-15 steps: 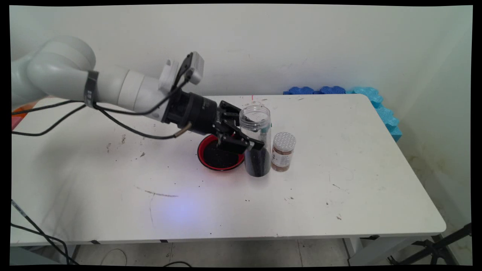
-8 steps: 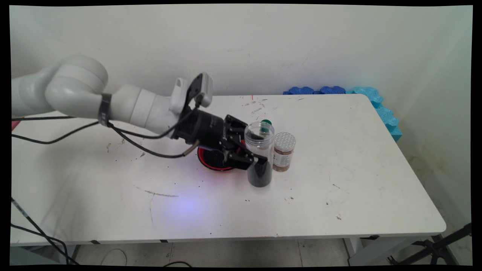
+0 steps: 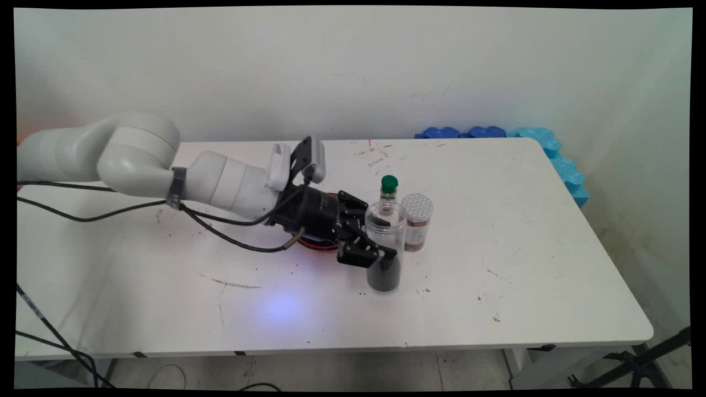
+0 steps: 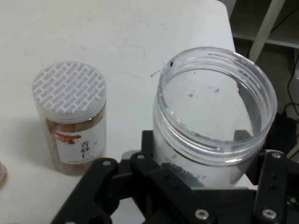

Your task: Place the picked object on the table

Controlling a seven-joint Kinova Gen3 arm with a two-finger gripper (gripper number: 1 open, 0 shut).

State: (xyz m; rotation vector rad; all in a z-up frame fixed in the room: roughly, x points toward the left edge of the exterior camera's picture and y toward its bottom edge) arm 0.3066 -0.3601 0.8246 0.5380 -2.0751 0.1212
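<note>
A clear, lidless plastic jar [image 3: 384, 248] with dark grains in its lower part stands upright on or just above the white table [image 3: 524, 248], and my gripper [image 3: 380, 255] is shut on its lower half. In the hand view the jar's open mouth [image 4: 215, 112] fills the right side, above the black linkage. Just beyond it stand a small jar [image 3: 416, 221] of brown contents with a patterned white lid [image 4: 70, 88], and a little green-capped bottle [image 3: 389, 190]. A red bowl [image 3: 320, 242] lies mostly hidden behind my wrist.
Blue foam pieces [image 3: 496, 133] lie along the table's far right corner and edge. Black cables [image 3: 110, 209] hang from the arm over the left of the table. Dark specks and scuffs [image 3: 231, 284] mark the tabletop.
The arm has come down and toward the near side with the clear jar, from beside the red bowl to in front of the small jars. The green-capped bottle is uncovered.
</note>
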